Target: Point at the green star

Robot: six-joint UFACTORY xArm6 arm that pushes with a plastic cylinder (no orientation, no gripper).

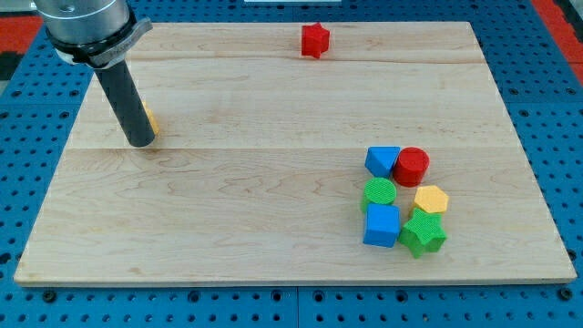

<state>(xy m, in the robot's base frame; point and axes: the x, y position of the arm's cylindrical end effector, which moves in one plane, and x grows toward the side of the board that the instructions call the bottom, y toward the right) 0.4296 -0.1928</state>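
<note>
The green star [424,234] lies near the view's bottom right, at the lower right of a cluster of blocks. My tip [140,141] is at the view's left, far from the star, with the dark rod rising to the arm at the top left. A yellow block [149,119] sits just behind the rod, mostly hidden by it.
Beside the star are a blue cube [382,225], a green cylinder [380,194], a yellow hexagon [431,199], a red cylinder [412,166] and a blue triangle [383,161]. A red star [314,39] lies at the top centre. The wooden board [273,210] rests on a blue pegboard.
</note>
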